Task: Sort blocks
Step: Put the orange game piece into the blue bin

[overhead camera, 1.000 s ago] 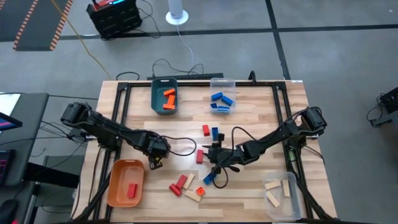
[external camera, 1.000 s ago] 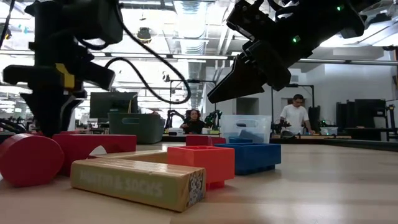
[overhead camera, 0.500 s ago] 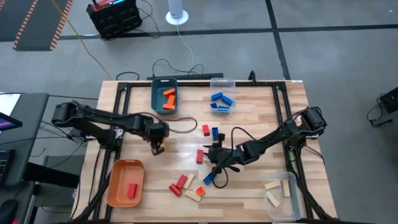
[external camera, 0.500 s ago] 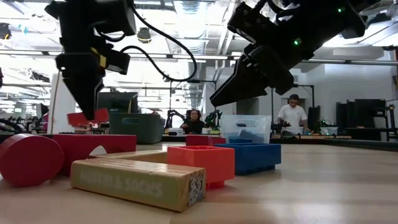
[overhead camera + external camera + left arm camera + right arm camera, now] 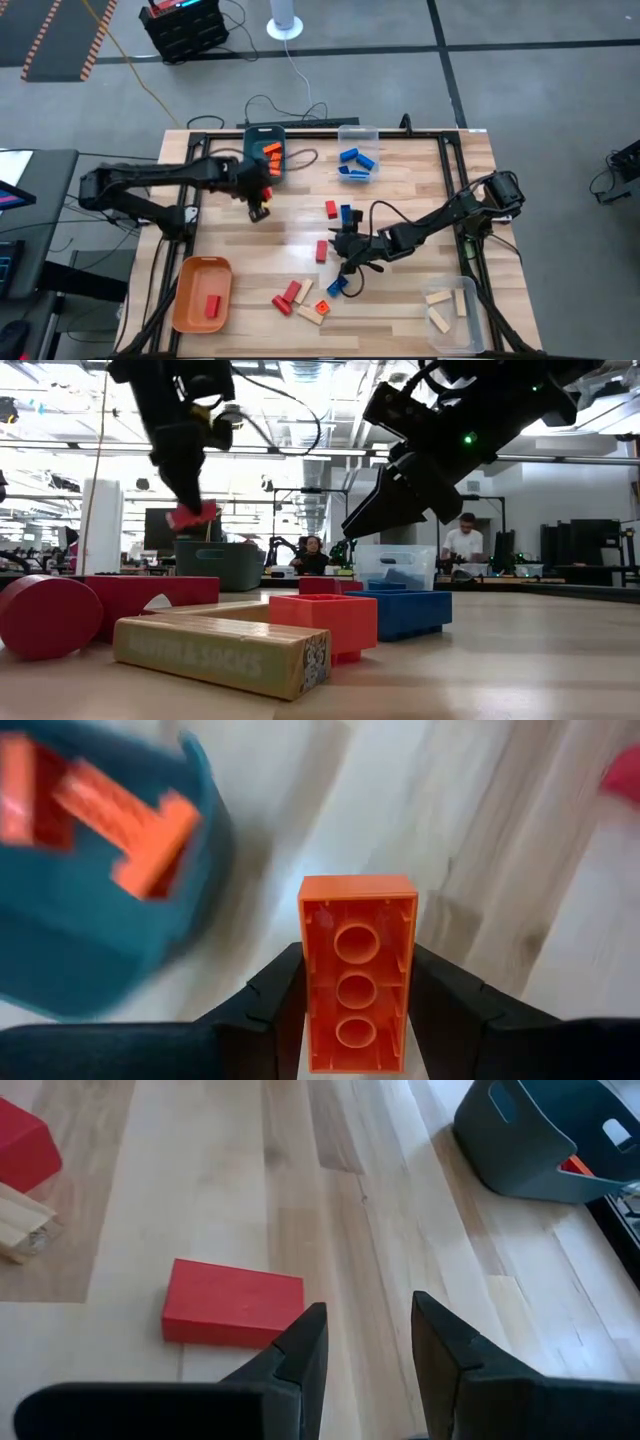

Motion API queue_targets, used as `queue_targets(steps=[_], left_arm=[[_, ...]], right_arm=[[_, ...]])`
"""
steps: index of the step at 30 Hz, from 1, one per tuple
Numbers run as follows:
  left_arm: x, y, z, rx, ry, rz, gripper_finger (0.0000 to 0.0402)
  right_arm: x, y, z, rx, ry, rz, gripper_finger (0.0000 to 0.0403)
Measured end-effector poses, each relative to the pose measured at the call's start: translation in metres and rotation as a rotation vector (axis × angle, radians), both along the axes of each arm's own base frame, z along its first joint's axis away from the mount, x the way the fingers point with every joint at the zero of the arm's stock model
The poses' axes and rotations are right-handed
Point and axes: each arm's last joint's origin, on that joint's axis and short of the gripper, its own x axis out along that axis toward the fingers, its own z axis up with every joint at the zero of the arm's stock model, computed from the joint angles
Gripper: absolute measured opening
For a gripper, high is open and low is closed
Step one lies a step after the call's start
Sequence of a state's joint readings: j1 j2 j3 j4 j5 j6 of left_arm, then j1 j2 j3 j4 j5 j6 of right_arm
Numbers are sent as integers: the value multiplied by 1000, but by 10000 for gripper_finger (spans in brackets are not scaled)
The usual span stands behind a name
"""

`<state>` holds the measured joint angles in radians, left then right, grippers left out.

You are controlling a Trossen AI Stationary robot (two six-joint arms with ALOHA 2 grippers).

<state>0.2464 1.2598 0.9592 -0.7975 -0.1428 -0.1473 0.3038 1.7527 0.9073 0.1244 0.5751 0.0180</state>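
My left gripper (image 5: 259,207) hangs over the table just near of the teal bin (image 5: 265,155) and is shut on an orange studded block (image 5: 357,970). That bin (image 5: 90,930) holds other orange blocks. My right gripper (image 5: 341,246) is open and low over the table's middle. A red block (image 5: 232,1303) lies flat just beside its fingers (image 5: 300,1350), untouched. Loose red, blue and pale wood blocks (image 5: 312,310) lie flat on the table toward its near edge. My left gripper pinches the orange block by its two long sides (image 5: 312,1020), one finger on each. The fingers lie along its length, and its hollow underside faces the wrist camera. The block (image 5: 193,515) is lifted clear of the table.
An orange bin (image 5: 186,300) at the near left holds a red block. A clear bin (image 5: 357,133) at the far edge holds blue blocks. Another clear bin (image 5: 466,312) at the near right holds wood blocks. Cables cross the table's middle. People stand in the room behind.
My left gripper, shut on the orange block, has travelled from beside the orange bin toward the table's far edge and up, reaching the teal bin's near side. The block has stayed in its hold, clear of the table.
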Motion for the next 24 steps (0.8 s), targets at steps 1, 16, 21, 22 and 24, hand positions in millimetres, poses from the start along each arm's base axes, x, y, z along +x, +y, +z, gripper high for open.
queue_targets(steps=[1,16,21,22,24], left_arm=[[1,4,5,13,-11,-2,137],[-12,93,9,65,-22,121,137],[-4,117,-20,26,68,105,137],[-3,119,-26,14,84,97,137],[0,122,-35,-14,105,81,137]], right_arm=[[0,0,0,0,1,0,123],[0,1,0,0,0,5,123],[-1,5,0,0,0,14,123],[-2,6,0,0,0,17,123],[-2,6,0,1,0,18,123]])
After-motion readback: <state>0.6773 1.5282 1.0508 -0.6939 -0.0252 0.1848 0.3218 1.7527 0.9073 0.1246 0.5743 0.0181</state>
